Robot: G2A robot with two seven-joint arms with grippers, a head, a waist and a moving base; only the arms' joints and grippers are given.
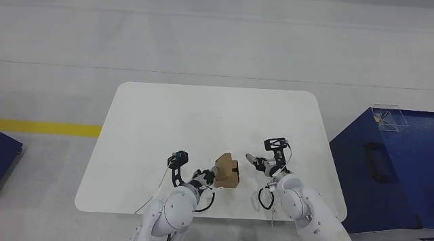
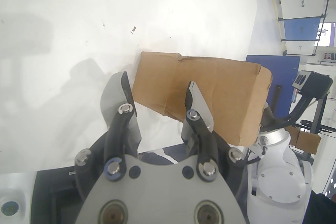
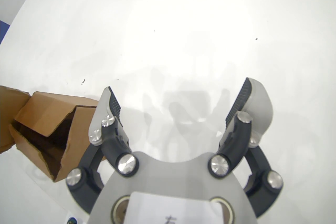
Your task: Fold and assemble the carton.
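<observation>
Here's where you stand: the carton [image 1: 228, 172] lies on its side near the front edge of the bench [image 1: 203, 112], right between your two arms. It's already popped up from flat into a box shape, so the opening-out part looks done.

Look through the right wrist view: the carton [image 3: 50, 130] has its end gaping toward you, dark inside. One flap leans partway inward and another juts out to the side. That end isn't closed, and I'd say folding and tucking those flaps is the bulk of what's left.

Your right gripper [image 3: 178, 86] sits just beside that open end, fingers [image 3: 111, 101] spread wide with only bare bench between them. In the top view the right gripper [image 1: 256, 163] is close to the carton but not on it.

On the other side, the left gripper [image 2: 157, 80] is up against the carton [image 2: 223, 93], which shows a plain, creased side wall. Its fingers [image 2: 195, 101] are spread too. One crosses in front of the wall and the other stands beside the near corner, and I can't tell whether either is touching. From above, the left gripper [image 1: 205, 176] is just beside the box.

So neither arm has a grip on anything. The far end can't be judged from here.
</observation>
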